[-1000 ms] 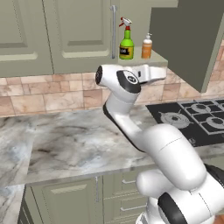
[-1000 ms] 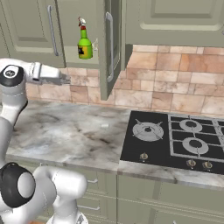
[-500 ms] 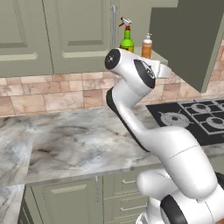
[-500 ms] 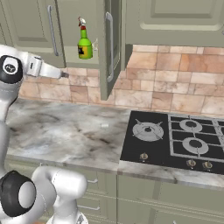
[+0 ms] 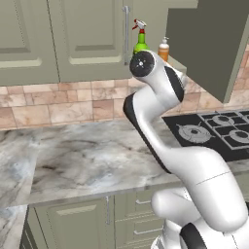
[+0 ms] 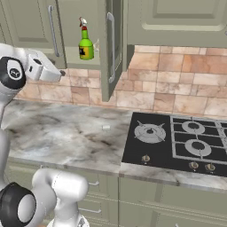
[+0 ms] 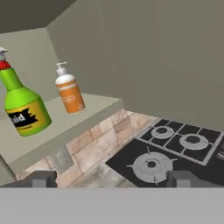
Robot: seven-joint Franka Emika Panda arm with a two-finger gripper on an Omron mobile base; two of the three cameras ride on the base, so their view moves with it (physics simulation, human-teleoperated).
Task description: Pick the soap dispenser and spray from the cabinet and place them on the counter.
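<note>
The green spray (image 7: 22, 105) with its red-and-white trigger stands on the open cabinet's shelf (image 7: 65, 124). The orange soap dispenser (image 7: 70, 92) stands just right of it. My gripper (image 7: 113, 179) is open and empty, below and in front of the shelf edge, with one dark fingertip (image 7: 41, 179) at each side of the view. In the left base view, the spray (image 5: 141, 41) and soap dispenser (image 5: 164, 48) show above my arm. In the right base view, my gripper (image 6: 61, 73) hangs left of and below the spray (image 6: 85, 42). The marble counter (image 5: 82, 160) lies beneath.
The cabinet's open door (image 6: 113, 44) juts out just right of the bottles and its inner face (image 7: 166, 57) is close on the hand's right. A black stovetop (image 6: 177, 142) lies on the counter's right. A tiled backsplash (image 5: 63, 104) runs under the cabinets.
My arm has folded upward, its wrist rising in front of the cabinet. The hand has lifted slightly toward the shelf. The jaws stay open and the bottles have not moved.
</note>
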